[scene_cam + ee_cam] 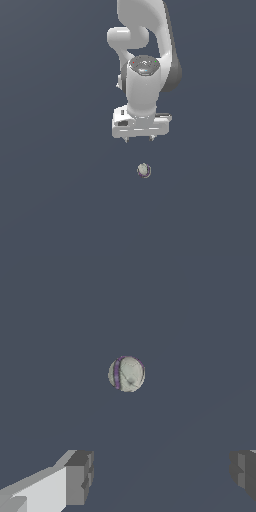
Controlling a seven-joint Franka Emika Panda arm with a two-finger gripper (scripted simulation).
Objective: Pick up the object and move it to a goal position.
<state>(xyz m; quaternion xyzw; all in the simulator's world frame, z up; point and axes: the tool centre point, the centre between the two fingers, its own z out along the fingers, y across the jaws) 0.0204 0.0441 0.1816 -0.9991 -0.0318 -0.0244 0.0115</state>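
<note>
The white Panda arm's gripper point(139, 138) hangs above the plain dark grey-blue counter point(50, 200), its grey fingers point(80, 476) spread wide and holding nothing. The small, lumpy, grey-beige stone-like ball with a purple band point(144, 170) lies on the counter, apart from the fingers and, in the exterior view, just below and slightly to the right of them. To grasp well, the arm should probably centre the ball point(126, 374) between the fingers, descend straight until they bracket its widest part, then close without nudging it, since a round object is likely to roll.
</note>
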